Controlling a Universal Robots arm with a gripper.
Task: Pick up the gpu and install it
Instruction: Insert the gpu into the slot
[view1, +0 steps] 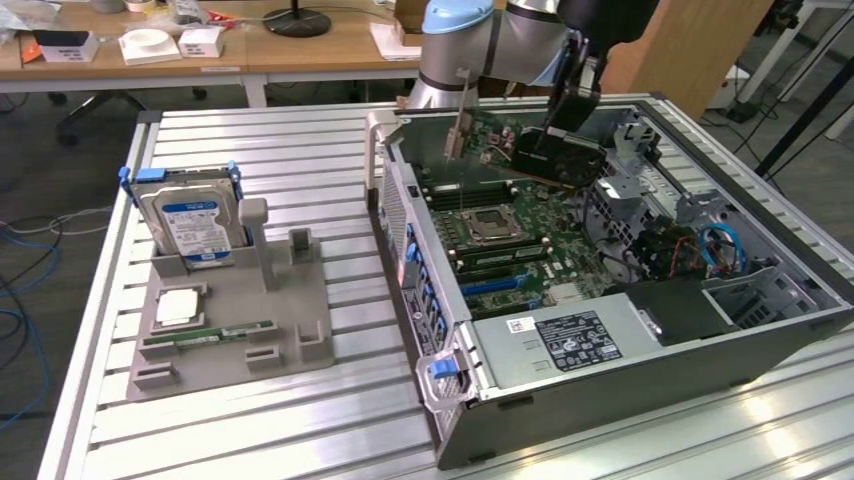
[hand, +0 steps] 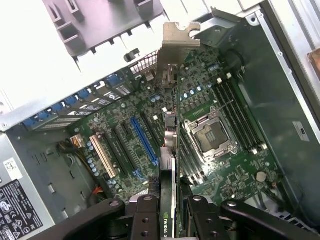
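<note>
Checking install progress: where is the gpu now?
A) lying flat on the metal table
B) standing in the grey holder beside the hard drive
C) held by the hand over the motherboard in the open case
C: the hand grips the gpu above the motherboard.

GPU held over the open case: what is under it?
Under the gpu, clamped in the gripper, lies the motherboard: the blue slot to one side, the CPU socket to the other. The strip directly beneath the card is covered.
</note>
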